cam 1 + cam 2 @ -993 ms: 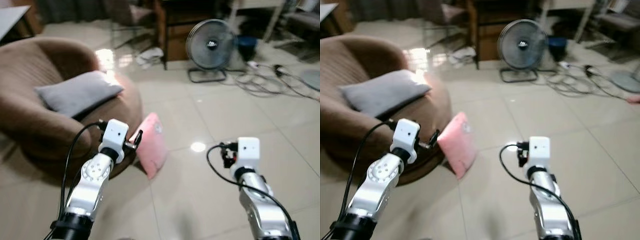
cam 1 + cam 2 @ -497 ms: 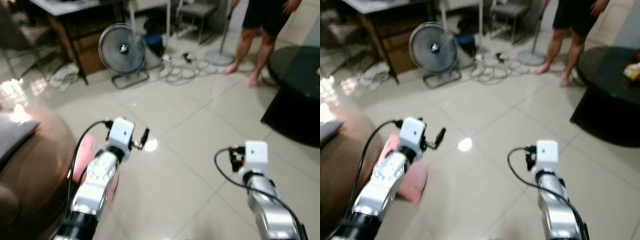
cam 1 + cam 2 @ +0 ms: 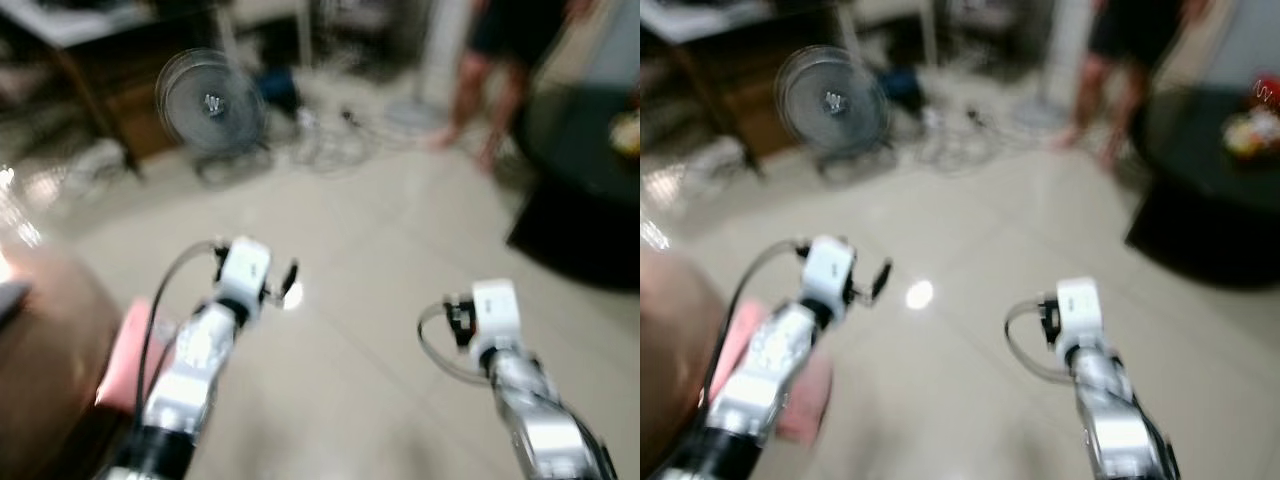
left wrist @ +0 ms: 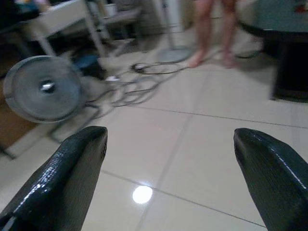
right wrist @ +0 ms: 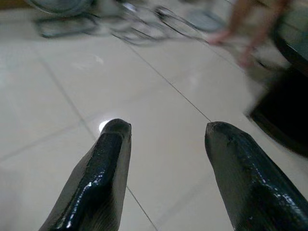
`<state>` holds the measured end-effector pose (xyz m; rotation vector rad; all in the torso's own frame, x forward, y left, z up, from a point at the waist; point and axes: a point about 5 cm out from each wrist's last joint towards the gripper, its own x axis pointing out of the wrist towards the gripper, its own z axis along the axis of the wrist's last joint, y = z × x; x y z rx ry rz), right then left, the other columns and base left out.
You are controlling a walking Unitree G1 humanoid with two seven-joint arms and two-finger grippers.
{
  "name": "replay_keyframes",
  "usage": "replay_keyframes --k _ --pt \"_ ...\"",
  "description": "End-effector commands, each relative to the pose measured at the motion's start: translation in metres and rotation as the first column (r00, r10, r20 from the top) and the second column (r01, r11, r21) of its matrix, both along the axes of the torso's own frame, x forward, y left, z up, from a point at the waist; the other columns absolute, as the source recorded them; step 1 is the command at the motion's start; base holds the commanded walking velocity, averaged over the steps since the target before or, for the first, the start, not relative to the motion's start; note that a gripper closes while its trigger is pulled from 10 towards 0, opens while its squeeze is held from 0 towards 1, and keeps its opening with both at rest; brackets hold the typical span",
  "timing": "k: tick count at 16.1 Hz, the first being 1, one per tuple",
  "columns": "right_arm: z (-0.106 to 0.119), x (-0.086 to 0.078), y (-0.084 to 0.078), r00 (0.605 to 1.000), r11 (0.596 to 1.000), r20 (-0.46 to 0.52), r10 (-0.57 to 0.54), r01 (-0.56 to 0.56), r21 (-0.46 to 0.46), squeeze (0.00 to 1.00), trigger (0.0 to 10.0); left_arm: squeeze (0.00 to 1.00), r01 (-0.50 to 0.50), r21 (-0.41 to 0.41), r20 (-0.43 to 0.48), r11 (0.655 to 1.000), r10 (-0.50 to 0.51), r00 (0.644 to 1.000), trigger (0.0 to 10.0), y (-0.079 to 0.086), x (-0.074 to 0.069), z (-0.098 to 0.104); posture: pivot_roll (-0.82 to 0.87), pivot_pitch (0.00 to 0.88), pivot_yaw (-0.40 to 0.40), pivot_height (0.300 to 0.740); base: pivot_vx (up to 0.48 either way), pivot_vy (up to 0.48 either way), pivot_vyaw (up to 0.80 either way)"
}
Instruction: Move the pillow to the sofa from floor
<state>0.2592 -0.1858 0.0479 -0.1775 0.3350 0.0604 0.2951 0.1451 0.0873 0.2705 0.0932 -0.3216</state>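
The pink pillow [image 3: 125, 350] lies on the floor [image 3: 370, 260] at the robot's lower left, right against the brown sofa [image 3: 45, 340] and partly hidden behind the left arm, so nothing has been lifted yet. Both arms are held out in front at about the same height, which I judge to be a carrying-ready pose while the robot moves about rather than a reach. The left hand [image 4: 166, 178] is spread wide with only bare tile between its fingers, and the right hand [image 5: 166, 168] is likewise spread and holds nothing. Beyond them a standing fan [image 3: 208, 105] sits beside a tangle of cables [image 3: 335, 135]; a person's bare legs [image 3: 490, 95] stand further back, next to a dark low worktop [image 3: 580, 170]. A second ago the sofa was at the left of the head's view, with a grey cushion on its seat and the pillow plainly ahead; since then the whole view has swung away towards the fan and the person, and is now blurred, so the camera moved, not the pillow. The arms keep the same pose throughout.
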Motion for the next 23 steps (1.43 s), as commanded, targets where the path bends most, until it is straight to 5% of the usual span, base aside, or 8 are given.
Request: replay_keyframes --k 1,14,23 --pt "-0.003 0.002 0.013 0.999 0.999 -0.005 0.048 -0.048 0.013 0.0 10.0 0.0 -0.042 0.021 -0.016 0.999 0.043 0.999 10.0 0.013 -0.001 -0.004 -0.03 0.0 0.038 0.74 0.319 0.0 0.8" --pt "-0.006 0.003 0.016 0.995 0.994 0.003 0.104 -0.104 -0.01 0.0 10.0 0.0 -0.08 0.026 -0.017 0.996 0.08 0.997 10.0 0.017 -0.002 -0.005 -0.03 0.0 0.033 0.74 0.326 0.0 0.8" --pt "-0.011 -0.006 0.006 1.0 0.999 -0.001 -0.015 0.015 0.05 0.0 10.0 0.0 -0.031 0.008 -0.03 0.999 0.031 0.999 10.0 0.008 0.0 -0.008 -0.04 0.0 0.042 0.74 0.326 0.0 0.0"
